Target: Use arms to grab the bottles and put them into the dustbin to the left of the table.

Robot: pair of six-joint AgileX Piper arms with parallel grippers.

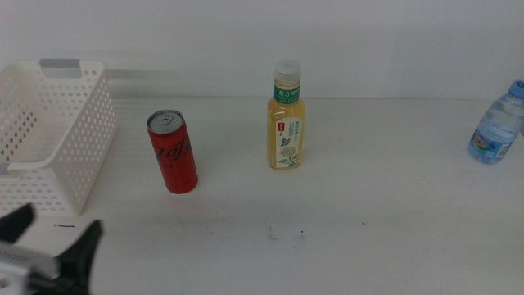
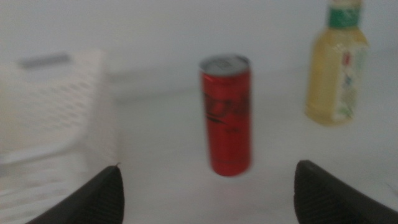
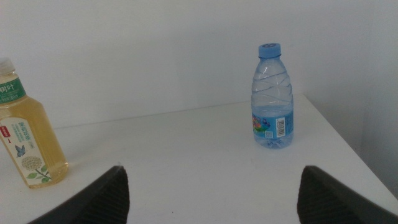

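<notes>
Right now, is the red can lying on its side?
No, the red can stands upright on the table, silver top up.

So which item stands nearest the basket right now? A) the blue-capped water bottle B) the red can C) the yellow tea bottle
B: the red can stands upright just right of the white basket, with the tea bottle farther on and the water bottle at the far right edge.

Bright, even light, faint shadows; the left wrist view is blurred
</notes>
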